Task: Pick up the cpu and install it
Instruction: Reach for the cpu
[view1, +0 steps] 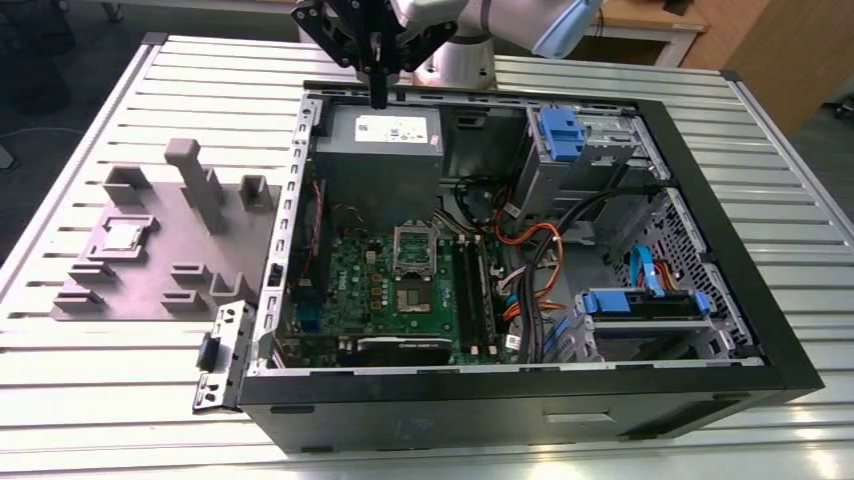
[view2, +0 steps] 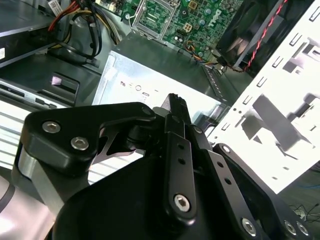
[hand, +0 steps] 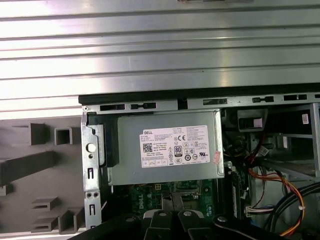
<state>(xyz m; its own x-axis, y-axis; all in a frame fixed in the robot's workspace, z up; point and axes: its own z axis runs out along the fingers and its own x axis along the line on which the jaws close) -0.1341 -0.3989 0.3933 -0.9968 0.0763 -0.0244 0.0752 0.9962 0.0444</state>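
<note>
The gripper (view1: 380, 99) (view2: 177, 103) is clenched, its black fingers pressed together with nothing between them. It hangs over the open computer case (view1: 747, 330), at the case's edge next to the arm's base, with the fingertips pointing down. Whether they touch the case cannot be told.

Directly under the gripper, inside the case, lies the grey power supply (view1: 380, 150) (hand: 167, 150), its white label facing up in the first wrist view. Deeper in the case sits the green motherboard (view1: 367, 290) (view2: 200, 20). The socket (view1: 416, 298) on the board lies uncovered, and its shiny metal frame (view1: 416, 243) is swung open on the side toward the power supply. Orange and black cables (view1: 527, 250) run through the middle of the case. Beyond them, at the case's side on the exterior view's right, stand drive cages with blue clips (view1: 561, 125).

The case rests on a slatted metal desk (view1: 80, 400) (hand: 150, 50). Outside the case, just beside its wall on the exterior view's left, a grey plastic tray (view1: 174, 290) (hand: 30, 200) with pockets and upright blocks lies on the desk. The cpu (view1: 123, 235) lies flat in a square pocket of that tray, silver top up, on the part of the tray away from the case and well apart from the gripper.
</note>
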